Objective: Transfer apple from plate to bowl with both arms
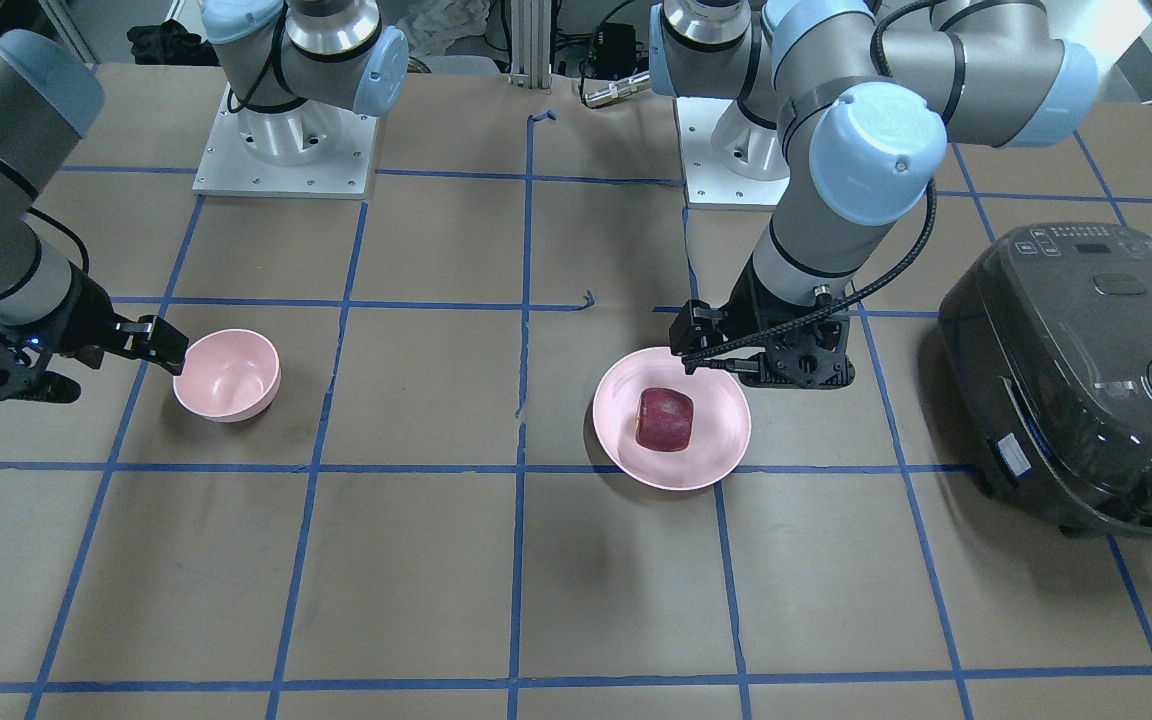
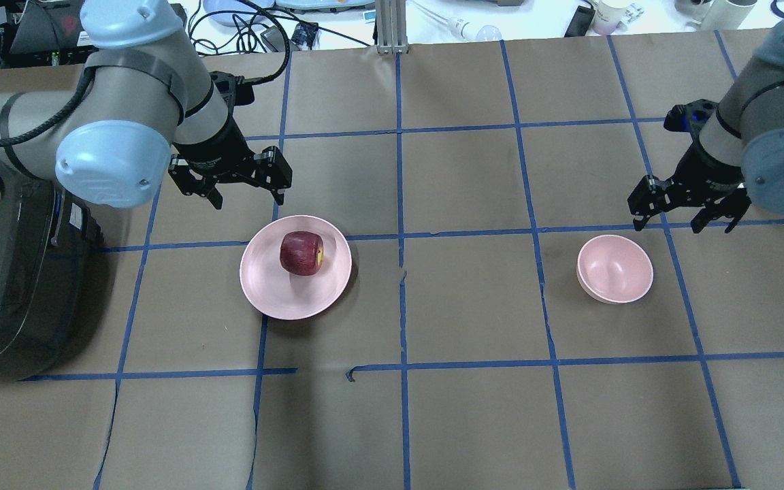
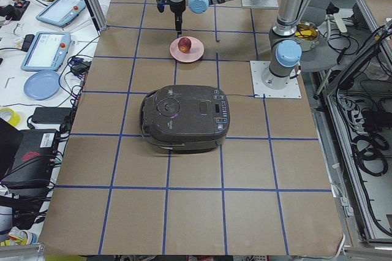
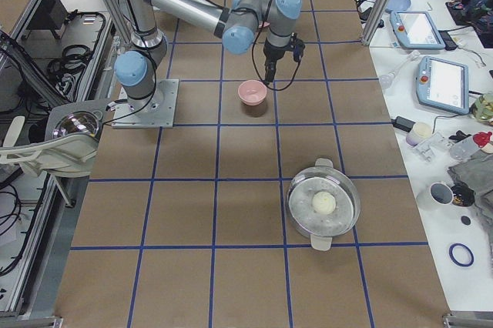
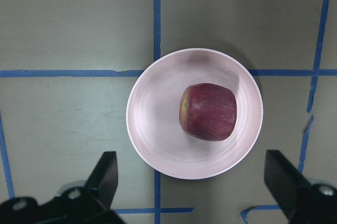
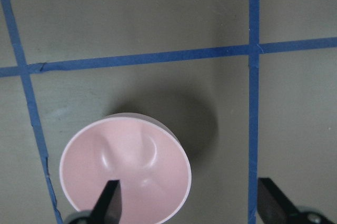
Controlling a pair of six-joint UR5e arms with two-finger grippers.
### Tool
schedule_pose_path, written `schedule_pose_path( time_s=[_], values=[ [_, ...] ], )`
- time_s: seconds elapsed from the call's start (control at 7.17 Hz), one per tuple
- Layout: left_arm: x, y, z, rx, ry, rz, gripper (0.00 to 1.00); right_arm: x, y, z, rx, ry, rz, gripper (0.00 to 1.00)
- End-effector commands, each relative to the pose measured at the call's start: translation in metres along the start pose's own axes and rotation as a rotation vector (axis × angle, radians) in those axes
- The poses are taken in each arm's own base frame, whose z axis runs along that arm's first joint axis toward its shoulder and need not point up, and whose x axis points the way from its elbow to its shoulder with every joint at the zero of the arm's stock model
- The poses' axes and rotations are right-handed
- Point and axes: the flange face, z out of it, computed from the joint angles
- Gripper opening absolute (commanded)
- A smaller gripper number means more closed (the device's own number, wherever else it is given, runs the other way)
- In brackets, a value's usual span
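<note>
Poising black left gripper (image 2: 248, 201), jaws spread, just short of dark red apple (image 2: 301, 252) on glossy pink plate (image 2: 269, 299), ready to grasp; holding right gripper (image 2: 683, 221) agape beside small deep pink bowl (image 2: 615, 272).

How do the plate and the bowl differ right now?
The plate is wide and shallow; the bowl is smaller and deeper. The plate holds the apple; the bowl is empty. Both are pale pink and round.
</note>
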Motion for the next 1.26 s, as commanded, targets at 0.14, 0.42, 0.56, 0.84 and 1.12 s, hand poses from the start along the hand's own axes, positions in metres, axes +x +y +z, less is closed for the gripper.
schedule_pose_path(
  time_s=[0.14,0.42,0.56,0.84,1.12],
  values=[
    [0.023,-0.002,0.061,-0.001,0.037,-0.019,1.0,0.001,0.01,0.065,-0.043,-0.015,-0.012,0.67],
    [0.03,-0.002,0.098,-0.036,0.034,-0.015,1.0,0.001,0.013,0.072,-0.059,-0.016,-0.034,0.36],
    [0.03,-0.001,0.113,-0.062,0.019,-0.003,1.0,0.001,0.012,0.071,-0.054,-0.012,-0.038,0.18],
    [0.036,-0.004,0.127,-0.069,0.031,-0.006,1.0,0.004,0.01,0.066,-0.048,0.01,-0.043,0.0],
    [0.035,-0.007,0.149,-0.045,0.029,-0.003,1.0,0.003,0.004,0.056,-0.03,-0.001,-0.038,0.0]
  ],
)
